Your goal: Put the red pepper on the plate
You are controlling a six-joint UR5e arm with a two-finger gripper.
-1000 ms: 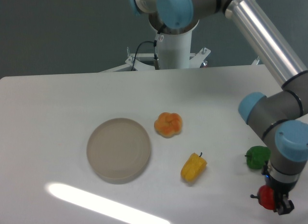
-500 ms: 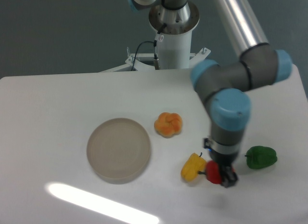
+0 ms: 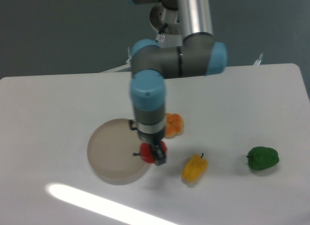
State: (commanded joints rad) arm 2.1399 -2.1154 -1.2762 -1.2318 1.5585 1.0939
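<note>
I assess this as a robotics laboratory or test cell, not a home or kitchen. From my remote station I see a plain white table (image 3: 58,104) set against a bare dark grey-green wall (image 3: 58,31), with the arm's base (image 3: 167,22) bolted to a metal mounting frame at the table's far edge and a black cable (image 3: 131,53) running beside it. The table carries only a few small glossy vegetable props and one plate (image 3: 109,152), laid out apart from each other as for a trial.
</note>
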